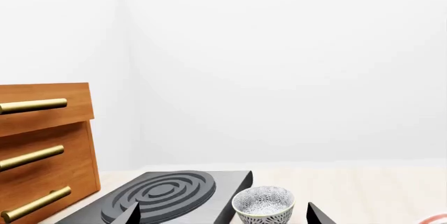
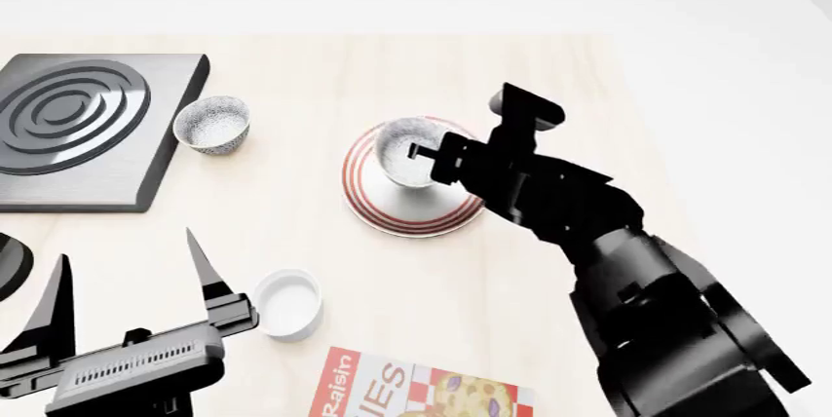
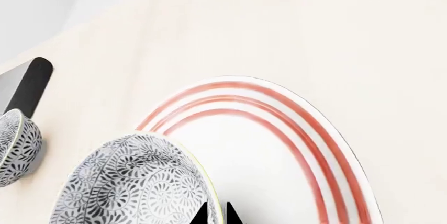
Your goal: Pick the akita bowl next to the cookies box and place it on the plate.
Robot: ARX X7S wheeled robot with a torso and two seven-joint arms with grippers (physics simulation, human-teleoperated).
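Observation:
The akita bowl (image 2: 400, 144), grey-and-white speckled, is over the middle of the red-ringed plate (image 2: 390, 210). My right gripper (image 2: 422, 154) is shut on its rim, one fingertip inside and one outside. In the right wrist view the akita bowl (image 3: 133, 182) fills the lower left, the plate (image 3: 314, 145) lies behind it, and the right gripper (image 3: 215, 214) pinches the rim. I cannot tell whether the bowl touches the plate. The cookies box (image 2: 416, 390) lies at the table's near edge. My left gripper (image 2: 131, 285) stands open and holds nothing.
A twin speckled bowl (image 2: 212, 125) stands beside the black stove (image 2: 78, 125); the left wrist view shows this twin bowl (image 1: 263, 205) between the open left gripper's (image 1: 225, 216) fingers, further off. A plain white ramekin (image 2: 287, 304) sits near the left gripper. A wooden drawer cabinet (image 1: 42, 150) stands beside the stove (image 1: 160, 195).

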